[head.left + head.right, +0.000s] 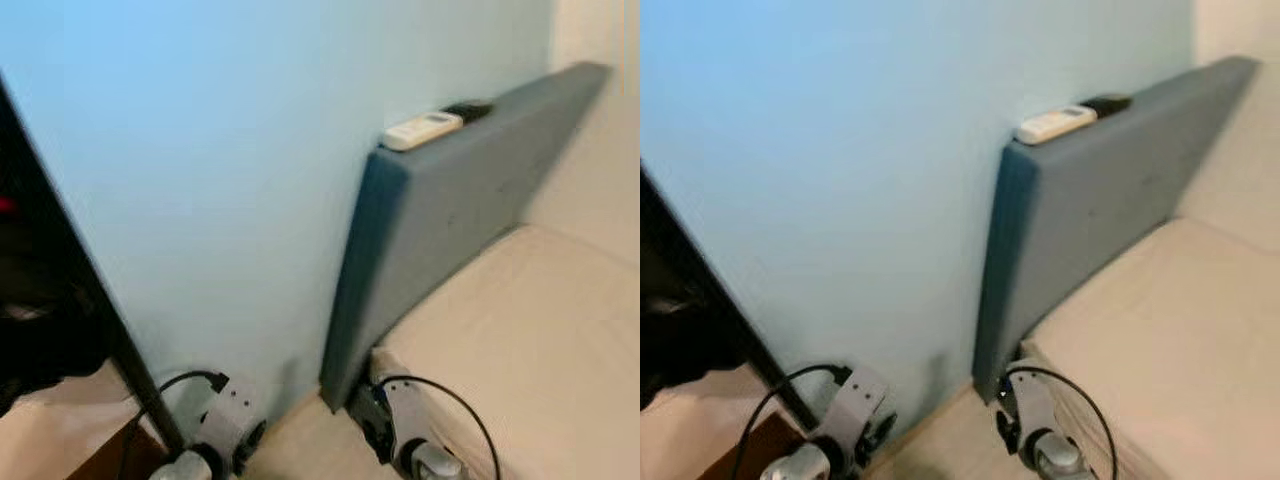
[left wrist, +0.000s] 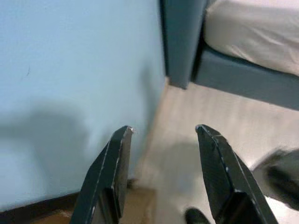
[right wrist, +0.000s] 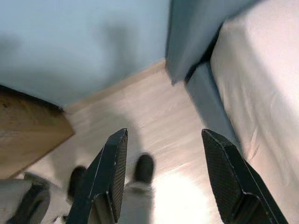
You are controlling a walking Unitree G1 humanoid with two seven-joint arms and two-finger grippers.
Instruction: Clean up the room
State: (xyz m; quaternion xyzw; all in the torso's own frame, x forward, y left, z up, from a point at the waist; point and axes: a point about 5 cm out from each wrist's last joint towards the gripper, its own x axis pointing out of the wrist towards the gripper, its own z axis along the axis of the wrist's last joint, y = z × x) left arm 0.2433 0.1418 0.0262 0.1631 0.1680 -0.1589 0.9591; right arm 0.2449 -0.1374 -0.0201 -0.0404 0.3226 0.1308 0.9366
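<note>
Item: one white oblong plastic remote control [image 1: 422, 130], lying flat on the top edge of the grey-blue upholstered headboard [image 1: 450, 215], one smaller dark object [image 1: 467, 109] just beside it.
Long axis: along the headboard's top edge.
Bearing: up and ahead of both my grippers, toward my right side.
Nearer arm: right, I judge; it hangs by the headboard's foot.
Left gripper [image 2: 163, 175]: one, fingers spread, empty, low by the pale blue wall [image 1: 220, 170].
Right gripper [image 3: 163, 175]: one, fingers spread, empty, over the light wood floor [image 3: 154, 116].
Bed: one cream mattress [image 1: 530, 330].
</note>
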